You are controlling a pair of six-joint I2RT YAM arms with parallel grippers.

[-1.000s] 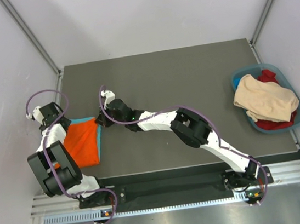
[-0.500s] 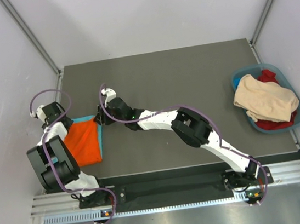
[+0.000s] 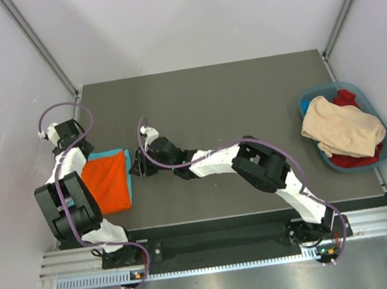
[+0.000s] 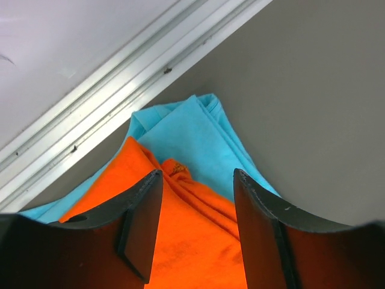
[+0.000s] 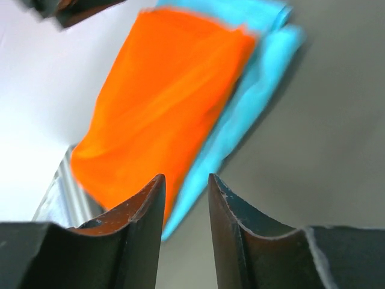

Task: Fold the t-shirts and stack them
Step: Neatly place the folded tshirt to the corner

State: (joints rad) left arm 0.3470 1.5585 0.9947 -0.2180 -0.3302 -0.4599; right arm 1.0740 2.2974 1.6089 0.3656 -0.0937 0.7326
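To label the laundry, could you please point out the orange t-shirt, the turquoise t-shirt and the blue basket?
orange t-shirt (image 3: 106,184): top view, middle of the folded cloth.
turquoise t-shirt (image 4: 192,135): left wrist view, exposed corner past the orange.
blue basket (image 3: 339,165): top view, near rim.

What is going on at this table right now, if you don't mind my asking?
Two robot arms are folding and stacking t-shirts. The folded orange t-shirt lies on top of the turquoise t-shirt at the left side of the table. The left gripper hovers over the stack's far corner, and the right gripper is just beside its right edge. Both have their jaws apart and hold nothing. More clothes, with a beige cloth on top, sit in a blue basket at the right.
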